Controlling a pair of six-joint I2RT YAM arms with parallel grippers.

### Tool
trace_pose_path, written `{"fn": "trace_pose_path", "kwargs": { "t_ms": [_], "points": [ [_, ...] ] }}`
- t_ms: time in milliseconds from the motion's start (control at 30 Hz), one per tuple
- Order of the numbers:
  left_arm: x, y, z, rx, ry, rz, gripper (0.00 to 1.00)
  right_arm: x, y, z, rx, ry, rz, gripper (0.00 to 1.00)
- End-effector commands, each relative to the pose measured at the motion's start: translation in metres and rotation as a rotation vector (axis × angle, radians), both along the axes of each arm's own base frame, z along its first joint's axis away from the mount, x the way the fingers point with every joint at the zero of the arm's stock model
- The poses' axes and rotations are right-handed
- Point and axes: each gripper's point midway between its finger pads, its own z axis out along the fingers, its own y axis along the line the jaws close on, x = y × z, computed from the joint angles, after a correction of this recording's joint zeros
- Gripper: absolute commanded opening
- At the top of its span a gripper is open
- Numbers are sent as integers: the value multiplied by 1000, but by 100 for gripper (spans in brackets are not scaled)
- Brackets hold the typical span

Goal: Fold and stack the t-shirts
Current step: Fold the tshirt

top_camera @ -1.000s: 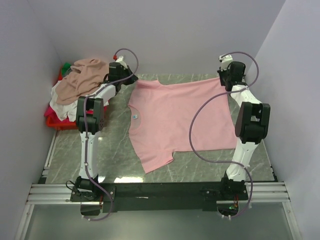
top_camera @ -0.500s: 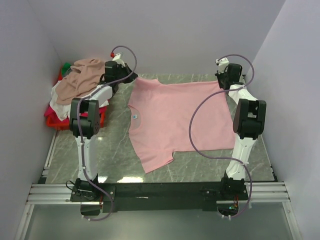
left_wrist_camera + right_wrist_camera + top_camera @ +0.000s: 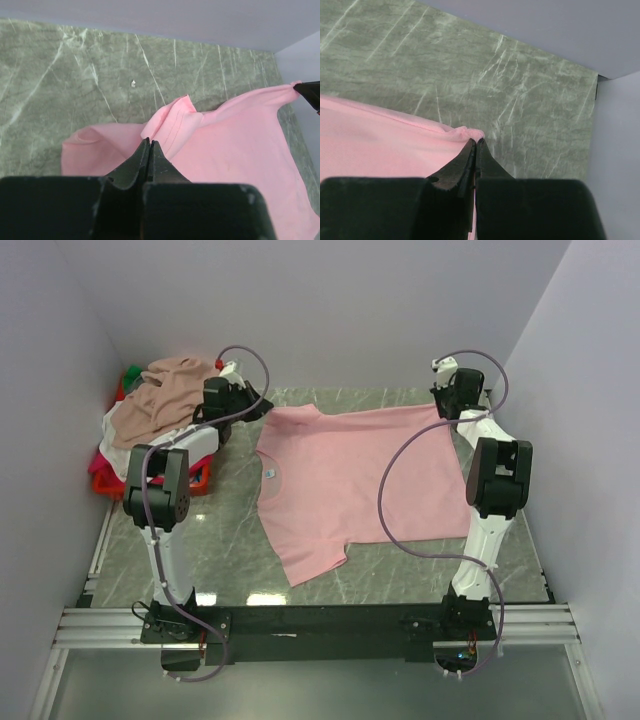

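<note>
Both the left gripper (image 3: 149, 143) and right gripper (image 3: 475, 143) pinch the light pink cloth t-shirt (image 3: 350, 480); I've stretched it taut for folding.

The top camera sits high up behind the arms and looks down on the whole table (image 3: 230, 530), with the pink t-shirt (image 3: 350, 480) in the middle. The left wrist camera sits very close above the left gripper (image 3: 148, 150) at the shirt's far left sleeve. It looks across the shirt toward the back wall (image 3: 150, 15). The right wrist camera sits just as close above the right gripper (image 3: 476, 150) at the shirt's far right corner. All three views share the shirt's far edge.
</note>
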Motion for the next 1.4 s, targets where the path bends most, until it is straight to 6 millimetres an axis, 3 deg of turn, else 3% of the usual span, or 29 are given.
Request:
{"fn": "trace_pose_path", "kwargs": {
  "t_ms": [0, 667, 1167, 1367],
  "points": [
    [-6, -5, 53, -40, -122, -19, 0, 3, -9, 27, -6, -72, -15, 0],
    [-37, -20, 42, -24, -88, -76, 0, -1, -27, 11, 11, -51, -48, 0],
    [-61, -18, 39, -25, -77, -67, 0, -6, -31, 2, 11, -33, -55, 0],
    [-69, -20, 29, -16, -52, -66, 0, -10, -32, -2, -7, -20, -50, 0]
  ]
}}
